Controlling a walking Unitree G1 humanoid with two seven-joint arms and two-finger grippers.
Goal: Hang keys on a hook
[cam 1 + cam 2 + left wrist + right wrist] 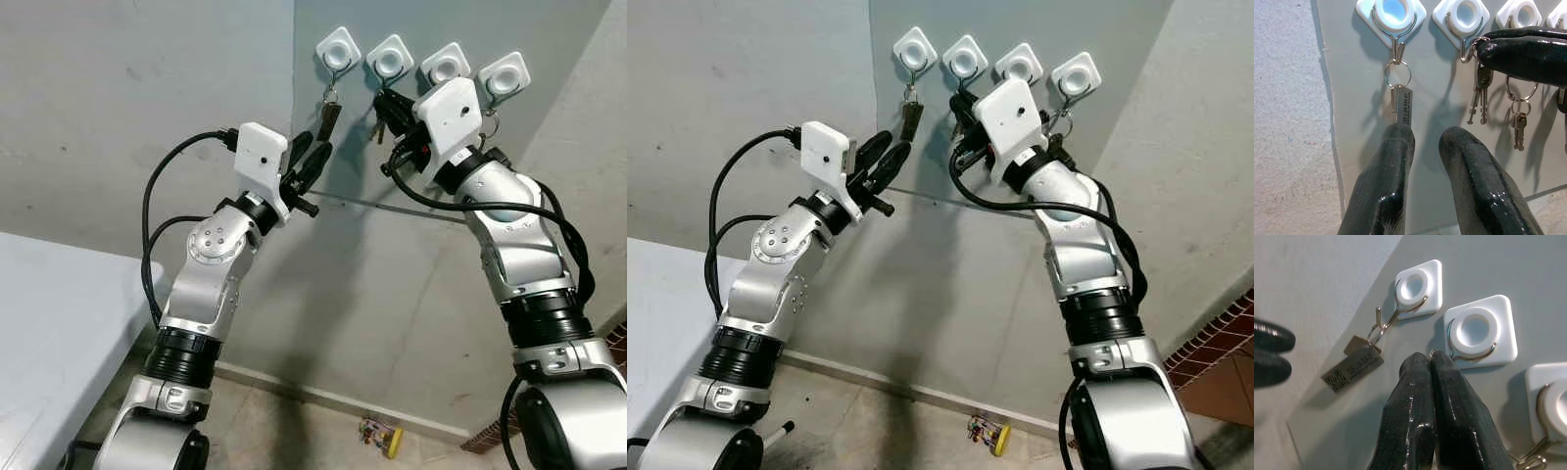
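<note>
Several white hooks sit in a row on a grey wall panel. The first hook [1393,12] carries a ring with a key and a tag [1403,105]. My left gripper [1426,134] is open just below that tag, touching nothing. My right gripper [1429,357] is shut on a key ring at the wire tip of the second hook [1479,330]. Its keys [1480,95] dangle below the black fingers [1528,51]. Another key set [1519,127] hangs from the third hook [446,64], and a ring hangs from the fourth hook [505,74].
A white table [49,323] stands at the lower left. A small colourful object [380,436] lies on the floor by the skirting. Brickwork [1225,343] shows at the right. Black cables loop beside both arms.
</note>
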